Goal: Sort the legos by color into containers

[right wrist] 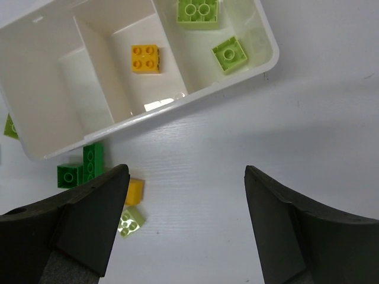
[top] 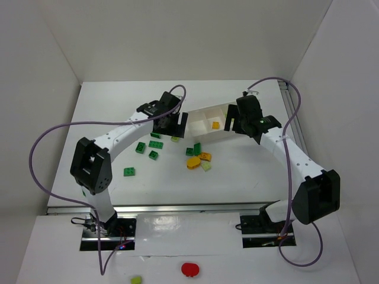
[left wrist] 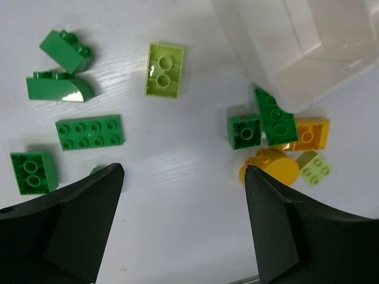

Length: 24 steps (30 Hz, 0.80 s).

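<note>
Legos [left wrist: 89, 131] in three colours lie loose on the tabletop [right wrist: 308, 130] beside the white tray [right wrist: 41, 77], whose middle compartment holds one orange brick [right wrist: 145, 59] and an end compartment two pale green bricks [right wrist: 230, 54], while left gripper [left wrist: 183, 189] and right gripper [right wrist: 183, 183] hover with jaws spread, empty.

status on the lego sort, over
Left gripper open, empty, near loose dark green bricks. Right gripper open, empty, by white plastic tray. Tray holds one orange brick, two pale green bricks. Mixed brick cluster beside tray corner.

White table [top: 118, 112], plain white walls [top: 177, 35].
</note>
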Motion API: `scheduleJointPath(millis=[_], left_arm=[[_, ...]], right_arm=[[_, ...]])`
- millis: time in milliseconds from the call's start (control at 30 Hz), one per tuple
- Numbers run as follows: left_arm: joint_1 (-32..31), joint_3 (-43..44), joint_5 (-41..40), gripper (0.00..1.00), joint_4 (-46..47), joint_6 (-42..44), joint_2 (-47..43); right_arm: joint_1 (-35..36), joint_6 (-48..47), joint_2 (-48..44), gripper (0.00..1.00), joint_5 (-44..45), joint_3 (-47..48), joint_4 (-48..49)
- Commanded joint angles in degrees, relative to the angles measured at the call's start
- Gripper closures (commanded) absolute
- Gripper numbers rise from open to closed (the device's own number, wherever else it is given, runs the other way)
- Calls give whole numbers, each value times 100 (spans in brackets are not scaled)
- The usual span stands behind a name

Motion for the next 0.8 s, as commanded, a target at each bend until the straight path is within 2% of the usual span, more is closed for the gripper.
scheduleJointPath(millis=[0,100,300,467,600,767], left_arm=[[15,-415,-141,7,525,125,-359],[15,-530,-141,10,693,265,-141],[67,138,-79,12,772,547,940],[120,252,-141,12,886,547,1248],[120,323,-439,17,886,424,1434],[173,270,-142,18,1018,424,1706]], right_arm=[[51,-31,60,14,9,199,182],[51,-31,113,14,9,199,182],[157,21,165,14,18,199,59],[157,22,42,14,88,146,6],[157,22,42,14,88,146,-46],[157,22,42,14,88,93,-47]])
